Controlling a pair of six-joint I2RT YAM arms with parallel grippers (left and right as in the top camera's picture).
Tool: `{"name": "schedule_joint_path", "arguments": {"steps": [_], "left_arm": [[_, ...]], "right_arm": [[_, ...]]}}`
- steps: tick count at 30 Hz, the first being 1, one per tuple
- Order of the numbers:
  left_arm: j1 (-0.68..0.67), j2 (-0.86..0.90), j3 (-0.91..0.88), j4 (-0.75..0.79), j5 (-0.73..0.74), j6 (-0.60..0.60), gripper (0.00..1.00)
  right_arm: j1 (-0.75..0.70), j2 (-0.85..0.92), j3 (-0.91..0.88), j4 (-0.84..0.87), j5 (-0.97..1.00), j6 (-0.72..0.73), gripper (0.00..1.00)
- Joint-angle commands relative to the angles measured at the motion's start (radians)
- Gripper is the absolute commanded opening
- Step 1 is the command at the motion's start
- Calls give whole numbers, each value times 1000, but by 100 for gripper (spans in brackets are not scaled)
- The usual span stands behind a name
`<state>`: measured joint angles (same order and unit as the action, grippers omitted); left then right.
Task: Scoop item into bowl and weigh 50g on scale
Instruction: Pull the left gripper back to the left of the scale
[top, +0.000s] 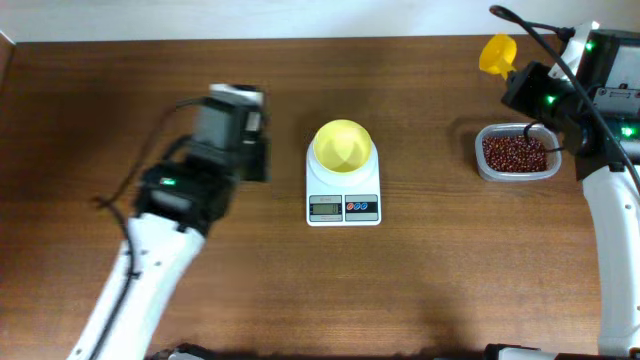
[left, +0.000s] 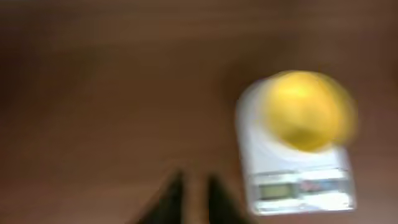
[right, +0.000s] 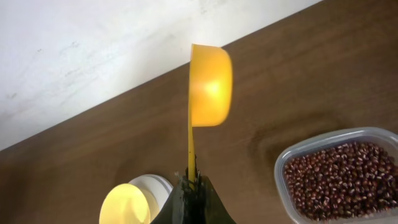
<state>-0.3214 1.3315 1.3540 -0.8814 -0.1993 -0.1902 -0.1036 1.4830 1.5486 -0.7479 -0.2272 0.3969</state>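
My left wrist view is smeared with blur. My left gripper shows only as two dark fingers at the bottom edge, cut off by the frame, with a narrow gap between them and nothing in it. From overhead the wrist body hides those fingers altogether. My right gripper is clenched on the thin handle of the yellow scoop, which stands upright with its cup turned side-on, so I cannot tell what it carries. The bowl sits on the scale at the middle of the table, and the display is too small to read. The beans lie in the clear container at the right. My right arm crosses its far corner, and the right wrist view crops its lower edge.
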Motion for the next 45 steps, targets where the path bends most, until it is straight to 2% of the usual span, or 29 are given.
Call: {"name": "schedule_joint_path", "arguments": {"steps": [1, 2, 3, 6, 29, 45], "left_arm": [[174, -7, 5, -90, -141, -6, 45], [213, -6, 5, -106, -164, -6, 97], [272, -6, 5, -108, -172, -6, 99], [331, -6, 5, -108, -172, -6, 99], [331, -6, 5, -108, -171, -6, 99], [331, -6, 5, -108, -171, -6, 99]], "right_arm": [[-3, -12, 16, -37, -5, 0, 4], [-3, -12, 16, -63, -5, 0, 4], [-3, -12, 16, -114, -5, -43, 4], [-3, -12, 16, -116, -5, -71, 4], [-3, -12, 16, -107, 85, -71, 4], [-2, -12, 16, -196, 10, -71, 4]]}}
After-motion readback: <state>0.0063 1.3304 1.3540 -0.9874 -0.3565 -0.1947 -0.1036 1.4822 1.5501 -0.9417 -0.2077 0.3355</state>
